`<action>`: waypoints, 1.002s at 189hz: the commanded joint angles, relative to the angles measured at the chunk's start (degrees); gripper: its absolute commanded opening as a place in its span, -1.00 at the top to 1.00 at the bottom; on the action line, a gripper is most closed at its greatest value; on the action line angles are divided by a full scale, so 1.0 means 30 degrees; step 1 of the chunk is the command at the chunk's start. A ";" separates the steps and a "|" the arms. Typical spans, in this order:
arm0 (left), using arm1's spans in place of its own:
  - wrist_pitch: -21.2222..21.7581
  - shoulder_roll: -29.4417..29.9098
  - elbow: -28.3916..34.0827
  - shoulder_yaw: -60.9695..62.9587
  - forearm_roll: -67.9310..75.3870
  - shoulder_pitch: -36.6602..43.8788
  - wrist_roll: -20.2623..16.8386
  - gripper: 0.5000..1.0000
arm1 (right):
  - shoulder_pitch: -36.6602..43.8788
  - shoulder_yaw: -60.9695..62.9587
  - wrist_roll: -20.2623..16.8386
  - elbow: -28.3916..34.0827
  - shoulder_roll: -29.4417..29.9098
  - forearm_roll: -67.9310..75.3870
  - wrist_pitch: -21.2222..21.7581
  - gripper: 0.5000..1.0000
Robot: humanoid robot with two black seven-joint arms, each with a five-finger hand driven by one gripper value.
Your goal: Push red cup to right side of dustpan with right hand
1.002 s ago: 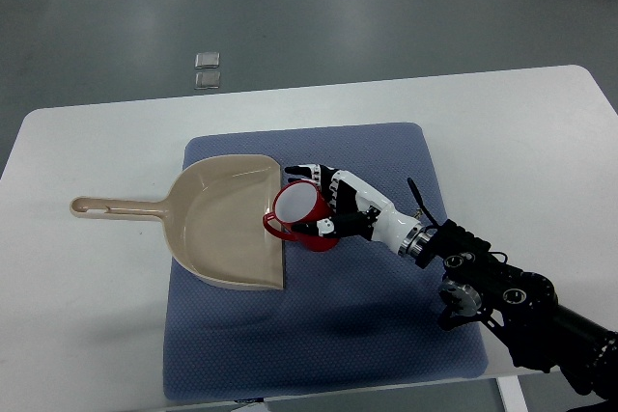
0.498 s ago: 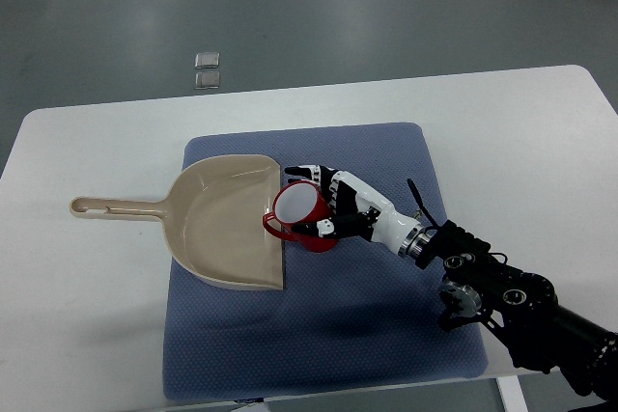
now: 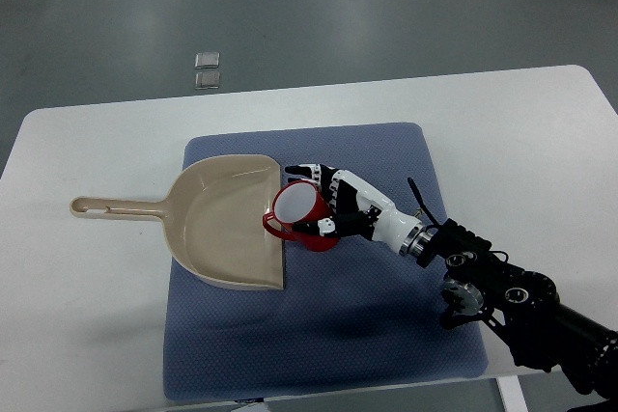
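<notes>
The right hand [image 3: 333,206] curls around the red cup [image 3: 301,215] at the dustpan's [image 3: 224,224] right edge.

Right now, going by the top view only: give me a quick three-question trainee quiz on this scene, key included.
1. True or false: the red ceramic cup stands at the open right edge of the beige plastic dustpan.
2. Which robot hand touches the cup? A) left B) right
3. Fill in: dustpan and cup rest on a blue ___.

Key: 1 true; 2 B; 3 mat.
</notes>
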 commanded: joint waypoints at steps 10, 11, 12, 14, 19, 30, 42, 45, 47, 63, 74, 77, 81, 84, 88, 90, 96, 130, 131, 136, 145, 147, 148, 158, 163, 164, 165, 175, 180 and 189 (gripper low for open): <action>0.0007 0.0000 -0.0001 0.0029 -0.0002 0.0000 -0.0001 -1.00 | -0.0175 0.0120 0.0029 0.0008 -0.0038 -0.0001 0.0530 -0.73; 0.0007 0.0000 -0.0001 0.0000 -0.0002 0.0000 -0.0001 -1.00 | -0.0262 0.0120 0.0029 0.0008 -0.0009 -0.0001 0.0530 -0.73; 0.0007 0.0000 -0.0001 0.0000 -0.0002 0.0000 -0.0001 -1.00 | -0.0263 0.0120 0.0029 0.0008 -0.0009 -0.0001 0.0530 -0.73; 0.0007 0.0000 -0.0001 0.0029 -0.0002 0.0000 0.0057 -1.00 | -0.0292 0.0120 0.0029 0.0008 0.0021 -0.0001 0.0530 -0.73; 0.0007 0.0000 -0.0001 0.0029 -0.0002 0.0000 -0.0001 -1.00 | -0.0438 0.0120 0.0029 0.0008 0.0137 -0.0001 0.0530 -0.73; 0.0007 0.0000 -0.0001 0.0029 -0.0002 0.0000 0.0057 -1.00 | -0.0468 0.0120 0.0029 0.0008 0.0167 -0.0001 0.0442 -0.73; 0.0007 0.0000 -0.0001 0.0029 -0.0002 0.0000 -0.0001 -1.00 | -0.0468 0.0149 0.0029 0.0008 0.0167 -0.0001 0.0384 -0.73; -0.0022 0.0000 -0.0001 0.0029 -0.0002 0.0000 -0.0001 -1.00 | -0.0468 0.0149 0.0029 0.0008 0.0167 -0.0001 0.0384 -0.73; 0.0007 0.0000 -0.0001 0.0029 -0.0002 0.0000 -0.0001 -1.00 | -0.0468 0.0149 0.0029 0.0008 0.0167 -0.0001 0.0384 -0.73; 0.0007 0.0000 -0.0001 0.0029 -0.0002 0.0000 -0.0001 -1.00 | -0.0438 0.0149 0.0000 0.0125 0.0167 -0.0001 0.0355 -0.73; 0.0007 0.0000 -0.0001 0.0029 -0.0002 0.0000 -0.0001 -1.00 | -0.0438 0.0149 0.0029 0.0154 0.0167 -0.0001 0.0355 -0.73; 0.0007 0.0000 -0.0001 0.0029 -0.0002 0.0000 -0.0001 -1.00 | -0.0409 0.0178 0.0029 0.0154 0.0167 -0.0001 0.0326 -0.73; 0.0007 0.0000 -0.0001 0.0029 -0.0002 0.0000 -0.0001 -1.00 | -0.0409 0.0178 0.0029 0.0154 0.0167 -0.0001 0.0325 -0.73; 0.0007 0.0000 -0.0001 0.0029 -0.0002 0.0000 -0.0001 -1.00 | -0.0409 0.0178 0.0029 0.0154 0.0167 -0.0001 0.0325 -0.73; 0.0007 0.0000 -0.0001 0.0029 -0.0002 0.0000 -0.0001 -1.00 | -0.0409 0.0178 0.0029 0.0154 0.0167 -0.0001 0.0325 -0.73; 0.0007 0.0000 -0.0001 0.0029 -0.0002 0.0000 -0.0001 -1.00 | -0.0409 0.0208 0.0029 0.0154 0.0167 -0.0001 0.0325 -0.73; 0.0007 0.0000 -0.0001 0.0029 -0.0002 0.0000 -0.0001 -1.00 | -0.0409 0.0237 0.0029 0.0154 0.0167 -0.0001 0.0325 -0.73; 0.0007 0.0000 -0.0001 0.0029 -0.0002 0.0000 -0.0001 -1.00 | -0.0351 0.0296 0.0000 0.0154 0.0167 0.1081 0.0501 -0.73; 0.0007 0.0000 -0.0001 0.0029 -0.0002 0.0000 -0.0001 -1.00 | -0.0350 0.0296 0.0000 0.0154 0.0167 0.1083 0.0501 -0.73; 0.0007 0.0000 -0.0001 0.0029 -0.0002 0.0000 -0.0001 -1.00 | -0.0292 0.0296 -0.0029 0.0183 0.0167 0.1463 0.0560 -0.73; 0.0007 0.0000 -0.0001 0.0029 -0.0002 0.0000 -0.0001 -1.00 | -0.0263 0.0296 -0.0088 0.0271 0.0108 0.1845 0.0560 -0.73; 0.0007 0.0000 -0.0001 0.0029 -0.0002 0.0000 -0.0001 -1.00 | -0.0204 0.0296 -0.0088 0.0301 0.0050 0.1903 0.0560 -0.73; 0.0007 0.0000 -0.0001 0.0029 -0.0002 0.0000 -0.0001 -1.00 | -0.0204 0.0296 -0.0088 0.0330 0.0021 0.1932 0.0560 -0.73; 0.0007 0.0000 -0.0001 0.0000 -0.0002 0.0000 -0.0001 -1.00 | -0.0145 0.0296 -0.0088 0.0476 -0.0184 0.2108 0.0589 -0.73; 0.0007 0.0000 -0.0001 0.0000 -0.0002 0.0000 -0.0001 -1.00 | -0.0087 0.0296 -0.0117 0.0564 -0.0243 0.2167 0.0589 -0.73; 0.0007 0.0000 -0.0001 0.0000 -0.0002 0.0000 -0.0001 -1.00 | -0.0087 0.0296 -0.0117 0.0564 -0.0243 0.2167 0.0589 -0.73; 0.0007 0.0000 -0.0001 0.0029 -0.0002 0.0000 -0.0001 -1.00 | -0.0058 0.0296 -0.0117 0.0651 -0.0301 0.2196 0.0589 -0.73; 0.0007 0.0000 -0.0001 0.0029 -0.0002 0.0000 -0.0001 -1.00 | -0.0028 0.0296 -0.0147 0.0944 -0.0536 0.2284 0.0589 -0.73; 0.0007 0.0000 -0.0001 0.0000 -0.0002 0.0000 -0.0001 -1.00 | -0.0028 0.0296 -0.0147 0.1062 -0.0624 0.2343 0.0589 -0.73; 0.0007 0.0000 -0.0001 0.0029 -0.0002 0.0000 -0.0001 -1.00 | -0.0028 0.0296 -0.0176 0.1296 -0.0887 0.2489 0.0589 -0.73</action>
